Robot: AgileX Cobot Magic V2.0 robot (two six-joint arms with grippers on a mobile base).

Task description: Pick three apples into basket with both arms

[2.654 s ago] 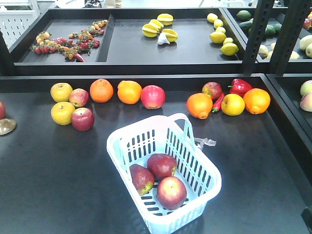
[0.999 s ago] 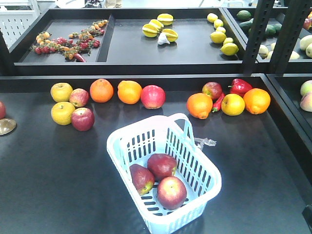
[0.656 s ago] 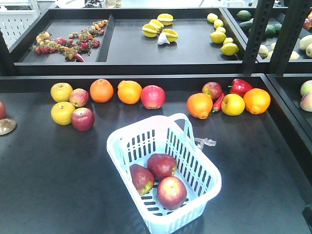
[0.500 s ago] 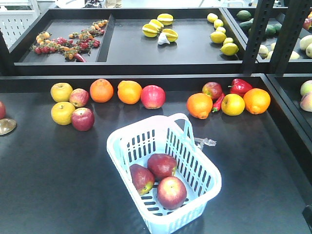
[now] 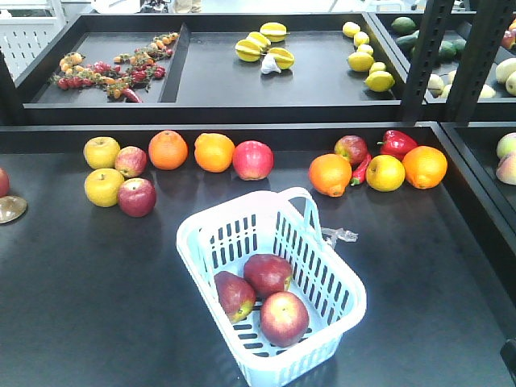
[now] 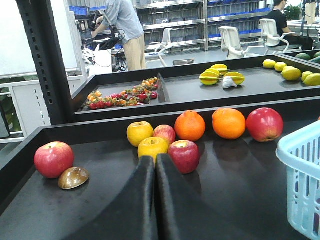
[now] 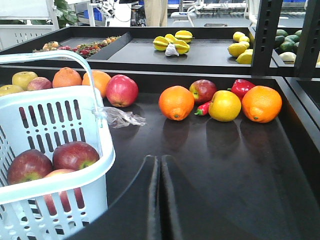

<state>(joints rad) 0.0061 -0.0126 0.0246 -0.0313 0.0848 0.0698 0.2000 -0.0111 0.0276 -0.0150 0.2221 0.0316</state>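
In the front-facing view the basket (image 5: 270, 282) sits on the black table (image 5: 97, 298) near its front edge, a little right of the middle, turned at an angle with its loop handle at the far end. Three dark red apples (image 5: 266, 297) lie inside it, touching one another, in the end nearest the camera. Along the table's back edge runs a row of loose fruit: yellow apples (image 5: 102, 169) and small red apples toward the left corner, two oranges (image 5: 191, 151) and a pinkish-red apple (image 5: 253, 160) near the middle, and another orange, a red pepper (image 5: 397, 143) and yellow fruit toward the right. Neither arm shows in this view. In the left wrist view the left gripper (image 6: 155, 167) hangs over the table's left part with its two black fingers pressed together and nothing between them; the yellow and red apples lie just past its tip, and the basket's corner shows at the right edge. In the right wrist view the right gripper (image 7: 159, 165) has its fingers closed against each other, holding nothing, over bare table just right of the basket, through whose slots the three apples are visible.
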